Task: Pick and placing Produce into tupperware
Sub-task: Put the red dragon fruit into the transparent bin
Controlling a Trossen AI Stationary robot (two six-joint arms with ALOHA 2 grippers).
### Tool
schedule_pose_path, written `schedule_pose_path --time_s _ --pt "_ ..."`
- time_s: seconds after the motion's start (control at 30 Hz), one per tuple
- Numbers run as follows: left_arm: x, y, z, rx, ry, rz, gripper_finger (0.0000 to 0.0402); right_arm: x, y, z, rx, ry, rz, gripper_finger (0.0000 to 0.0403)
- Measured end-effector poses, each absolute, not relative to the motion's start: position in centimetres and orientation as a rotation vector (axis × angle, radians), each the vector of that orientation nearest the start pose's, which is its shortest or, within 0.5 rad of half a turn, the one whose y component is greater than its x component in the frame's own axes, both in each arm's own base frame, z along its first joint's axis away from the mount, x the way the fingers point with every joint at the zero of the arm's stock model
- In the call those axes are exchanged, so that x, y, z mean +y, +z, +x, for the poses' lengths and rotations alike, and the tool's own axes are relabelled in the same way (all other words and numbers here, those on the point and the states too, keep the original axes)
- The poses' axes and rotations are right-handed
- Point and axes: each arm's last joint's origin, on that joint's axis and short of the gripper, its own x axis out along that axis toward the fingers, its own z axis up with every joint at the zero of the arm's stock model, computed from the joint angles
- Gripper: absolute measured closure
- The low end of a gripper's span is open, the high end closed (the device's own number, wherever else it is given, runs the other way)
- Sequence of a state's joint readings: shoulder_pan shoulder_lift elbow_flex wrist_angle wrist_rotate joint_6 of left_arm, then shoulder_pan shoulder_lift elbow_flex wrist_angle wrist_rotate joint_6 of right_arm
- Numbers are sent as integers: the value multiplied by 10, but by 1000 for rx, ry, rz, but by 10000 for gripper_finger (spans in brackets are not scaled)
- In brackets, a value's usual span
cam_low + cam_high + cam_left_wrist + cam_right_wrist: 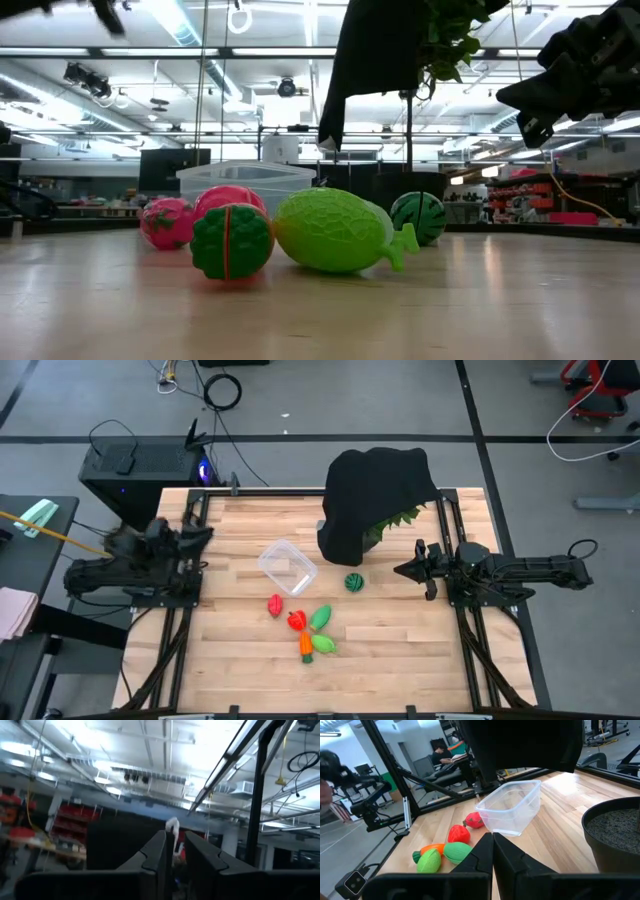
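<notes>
- Near the middle of the pale wooden table, the small clear plastic tupperware box sat empty, upright, with no lid on it.
- Just in front of that box, the toy produce lay in a loose cluster: a small red piece nearest the box, a second red toy beside it, two light green toys, and an orange one touching the lower green.
- Apart from the cluster, the dark-green striped ball rested on the wood, close to the black cloth draped over spiky green leaves.
- My left gripper was raised at the table's left edge, aimed at the room, fingers a narrow slit apart, holding nothing.
- My right gripper hovered at the right side, facing the box, fingers pressed together and empty.
</notes>
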State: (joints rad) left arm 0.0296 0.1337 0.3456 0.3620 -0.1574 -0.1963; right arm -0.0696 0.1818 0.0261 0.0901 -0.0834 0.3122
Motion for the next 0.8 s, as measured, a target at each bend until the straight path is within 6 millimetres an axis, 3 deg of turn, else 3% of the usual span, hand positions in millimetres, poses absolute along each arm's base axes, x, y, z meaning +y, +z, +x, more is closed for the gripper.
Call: schedule_pose_path --time_s 0.23,0.47,0.8 --pt "7 371 85 -445 164 -114 311 -5 166 108 67 4 317 390" --pt "8 425 125 -382 173 -81 314 -5 166 108 67 3 317 390" --pt "10 465 187 -279 172 -106 306 -5 166 108 67 3 317 390"
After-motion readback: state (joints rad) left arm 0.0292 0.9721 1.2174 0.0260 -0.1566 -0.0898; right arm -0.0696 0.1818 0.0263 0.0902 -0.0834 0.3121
